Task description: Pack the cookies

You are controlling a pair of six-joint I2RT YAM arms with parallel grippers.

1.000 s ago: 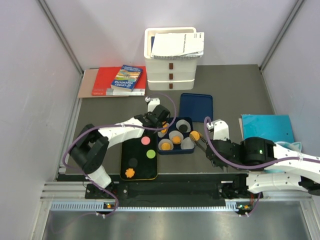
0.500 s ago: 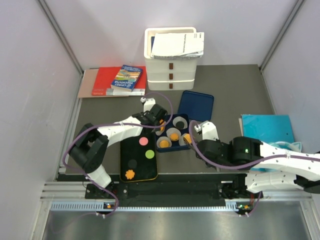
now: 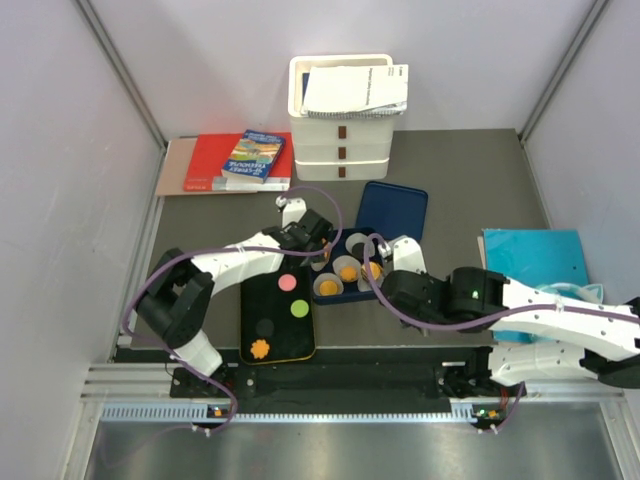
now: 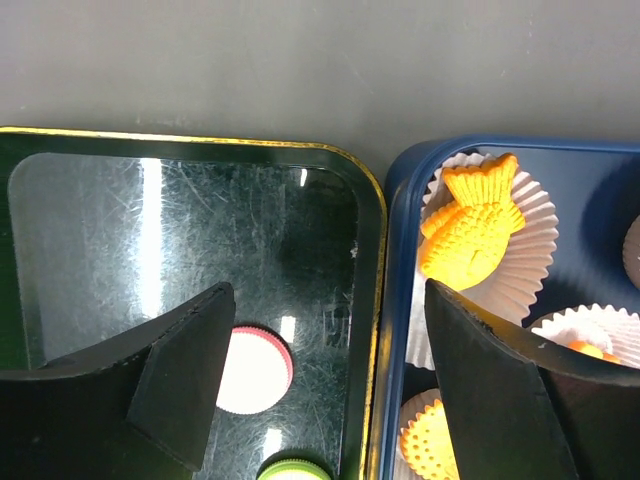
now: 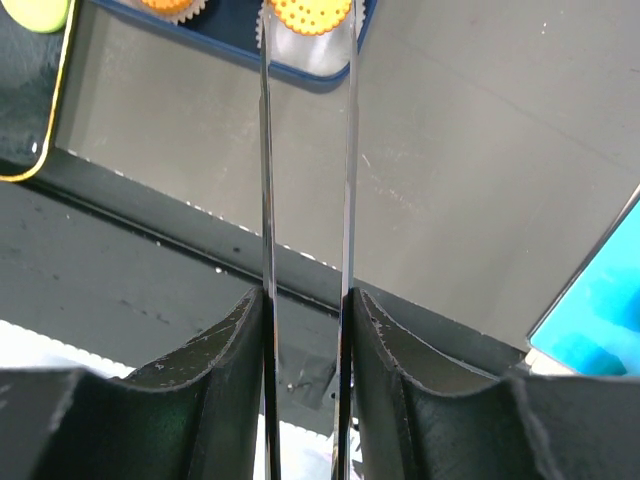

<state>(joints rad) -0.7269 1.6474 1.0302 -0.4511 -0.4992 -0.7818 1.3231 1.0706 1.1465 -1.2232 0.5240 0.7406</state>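
Note:
The left gripper hangs open over the seam between the black tray and the blue box. An orange fish cookie lies in a paper cup just ahead of it. Pink, green, black and orange flower cookies lie on the tray. The right gripper is shut on thin metal tongs. The tips of the tongs pinch a round orange cookie above a cup at the box's right side.
A blue lid lies behind the box. White stacked drawers with papers stand at the back, books at the back left, and a teal folder on the right. Two more cups hold orange cookies.
The left gripper opened, left the fish cookie in its cup and drew back a little. The right arm carried its orange cookie leftward to over the blue box.

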